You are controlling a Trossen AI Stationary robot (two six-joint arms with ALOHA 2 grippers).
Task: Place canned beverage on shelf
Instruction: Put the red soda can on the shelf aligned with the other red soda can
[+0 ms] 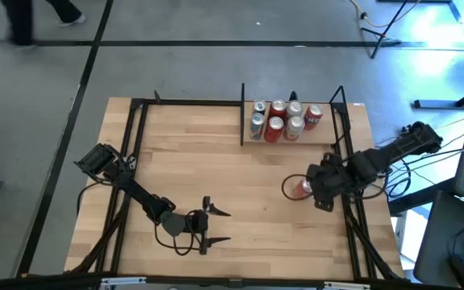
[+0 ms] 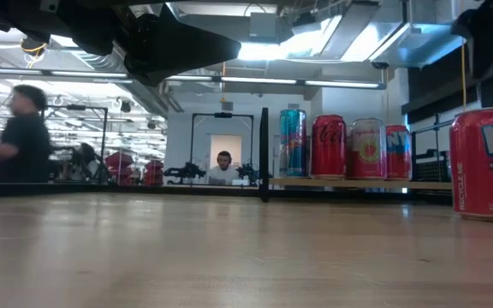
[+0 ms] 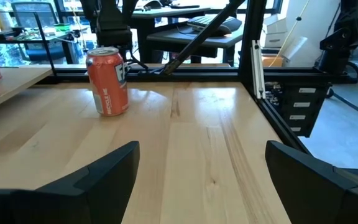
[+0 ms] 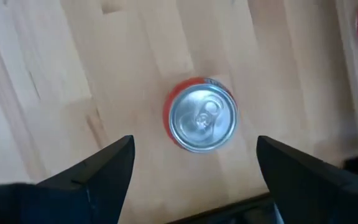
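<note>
Right pincer [image 4: 194,162]: fingers apart, above upright red can [image 4: 202,114], not touching. Can on worktop [image 1: 216,169], near side of shelf [image 1: 292,138], bare wood around it. Shelf cans [image 1: 280,119] partly overlapped. Left pincer [image 1: 216,226]: apart, far from can.

Beyond the counter [image 2: 229,257], a person in a dark shirt [image 2: 20,141] stands at its far left; another person [image 2: 223,167] sits farther back, behind its middle.
</note>
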